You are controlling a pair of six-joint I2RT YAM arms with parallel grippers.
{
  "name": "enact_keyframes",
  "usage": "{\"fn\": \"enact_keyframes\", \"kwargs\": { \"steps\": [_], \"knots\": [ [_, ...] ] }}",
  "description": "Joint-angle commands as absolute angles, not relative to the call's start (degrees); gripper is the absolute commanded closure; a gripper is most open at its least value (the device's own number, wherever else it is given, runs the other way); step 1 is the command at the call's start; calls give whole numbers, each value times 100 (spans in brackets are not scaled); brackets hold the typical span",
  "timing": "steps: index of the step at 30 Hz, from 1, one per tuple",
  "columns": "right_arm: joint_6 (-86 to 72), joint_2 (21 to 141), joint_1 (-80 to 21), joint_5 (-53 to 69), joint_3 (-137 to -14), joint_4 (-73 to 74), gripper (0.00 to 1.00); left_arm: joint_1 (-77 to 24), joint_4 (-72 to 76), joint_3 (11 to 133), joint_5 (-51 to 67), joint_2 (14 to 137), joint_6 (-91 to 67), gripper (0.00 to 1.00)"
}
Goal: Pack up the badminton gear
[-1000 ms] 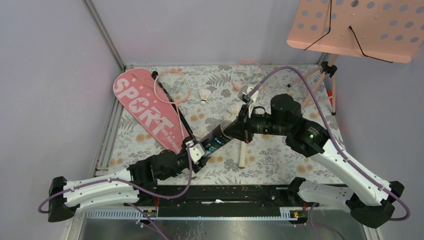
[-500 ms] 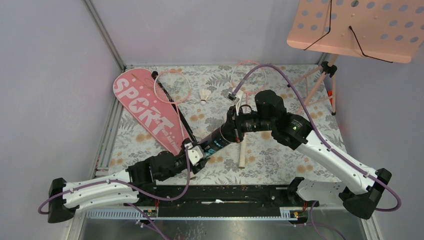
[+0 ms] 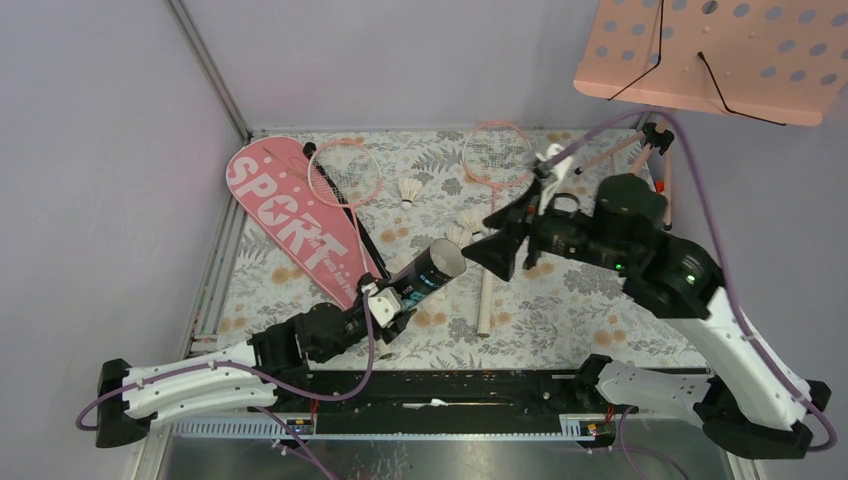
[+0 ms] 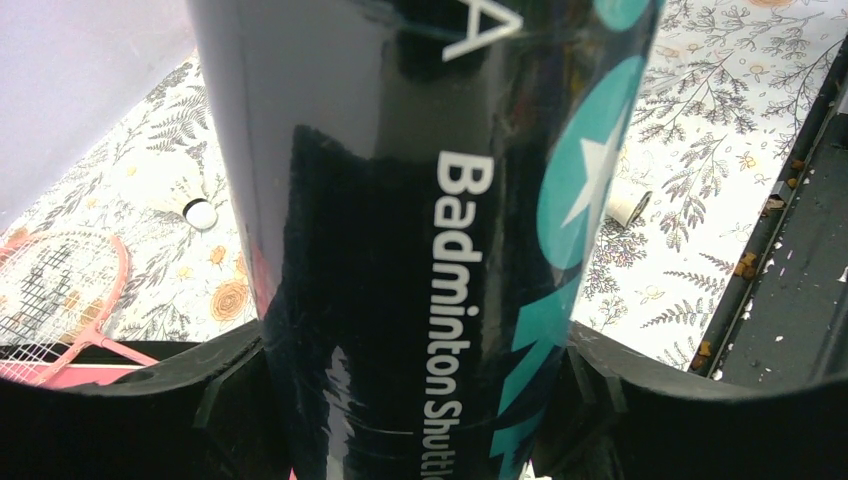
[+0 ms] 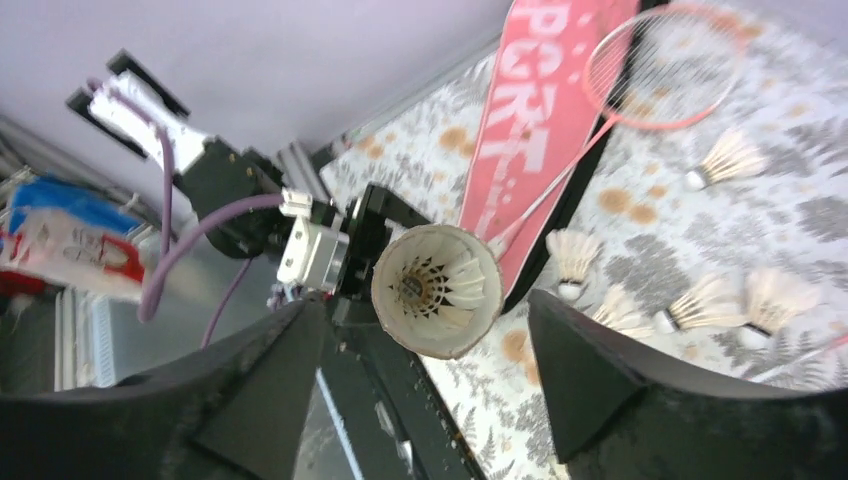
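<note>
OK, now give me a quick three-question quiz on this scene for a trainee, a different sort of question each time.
1. True or false: the left gripper holds the black tube.
2. What sits inside the tube's open mouth? A a shuttlecock, B a tennis ball, C nothing.
3. Fill in: the right gripper is ____ and holds nothing.
Key: 1 true; 2 A; 3 open.
</note>
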State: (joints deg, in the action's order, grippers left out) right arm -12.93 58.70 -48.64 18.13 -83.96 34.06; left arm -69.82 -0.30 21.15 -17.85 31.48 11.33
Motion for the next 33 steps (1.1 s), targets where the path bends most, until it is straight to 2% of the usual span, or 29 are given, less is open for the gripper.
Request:
{"fn": "enact_keyframes", "kwargs": {
  "steps": [1,3,9,12,16,20,25,33],
  "knots": [
    [-1051,5382,-4887,581,-8924,3687,13,-6996,396,2241,-1969,3043,1081,81],
    [-1236,5076,-4888,-2,-8704,3517,2,-6996,422,2241,-2016,3023,1033,83],
    [-2755,3944,-4887,-1414,-6003,2210,0,-6989,920,2165,-3460,2904,570,84],
    [-3671,3809,-4887,-1139,-4524,1151,0,-6990,999,2166,-4273,2846,423,84],
    [-4821,4388,-4895,-452,-2990,-984,0,-6989,1193,2071,-4342,2752,482,84],
    [-4994,5660,-5141,-306,-2767,-2074,1,-6993,1222,2015,-4277,2755,470,84],
    [-5369,7062,-5508,-710,-2568,-3569,10,-6995,1059,2047,-4250,2806,373,84],
    [-5631,8058,-5998,-1449,-2799,-3774,24,-6994,1073,2006,-4137,2759,376,84]
  ]
}}
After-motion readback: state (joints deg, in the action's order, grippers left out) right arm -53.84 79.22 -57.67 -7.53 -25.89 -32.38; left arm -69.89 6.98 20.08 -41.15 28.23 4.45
